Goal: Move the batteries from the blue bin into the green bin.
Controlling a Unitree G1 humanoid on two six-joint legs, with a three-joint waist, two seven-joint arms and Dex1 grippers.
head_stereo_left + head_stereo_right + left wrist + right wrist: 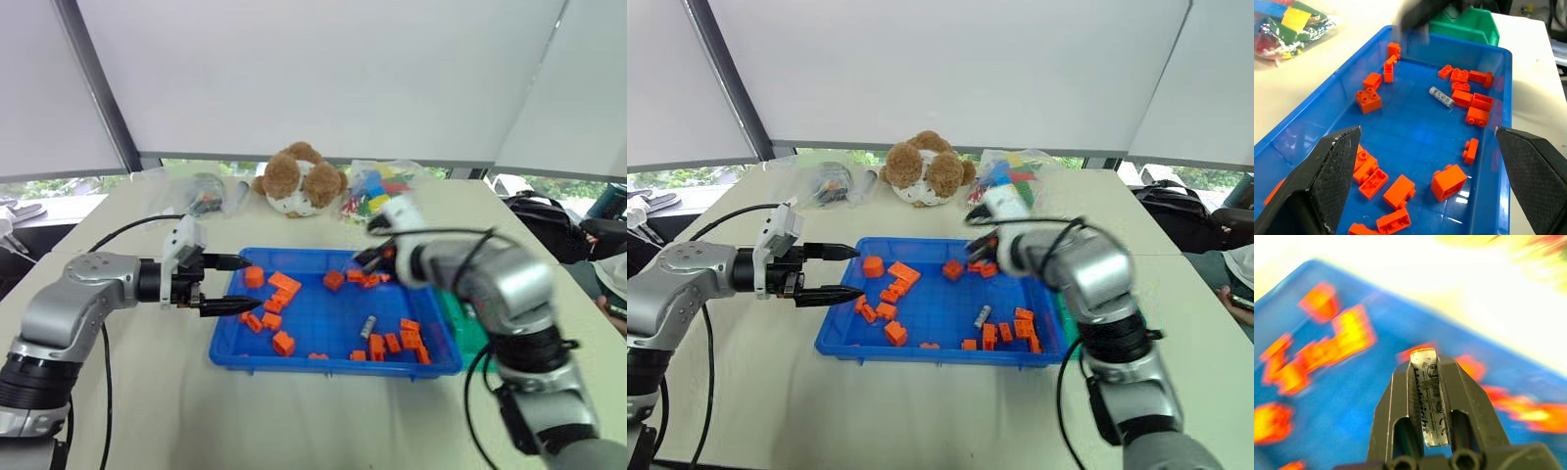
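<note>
Carrying step. The right gripper (pixel 1426 401) pinches one battery (pixel 1427 396) between its two fingers, the silver cylinder lying lengthwise along them, and holds it above the far right part of the blue bin (pixel 235 323). The green bin (pixel 1469 24) stands just beside the blue bin's right-hand side, at about 3 o'clock from its centre, largely hidden behind the right arm in the head views.

The next move, as I judge it, calls for swinging the held battery rightward over the blue rim until it is above the green bin, then spreading the fingers there.

A second battery (pixel 369 326) lies in the blue bin, right of centre, among scattered orange blocks (pixel 284 343); several blocks sit close to it at 4 o'clock and may crowd a later grasp.

The left gripper (pixel 223 284) hangs over the bin's left rim, fingers spread wide and holding nothing, clear of the right arm's path.

At 12 o'clock on the worktop (pixel 147 411) sit a plush bear (pixel 299 181), a bag of coloured bricks (pixel 377 186) and a clear bag (pixel 201 191), all well apart from the route.
</note>
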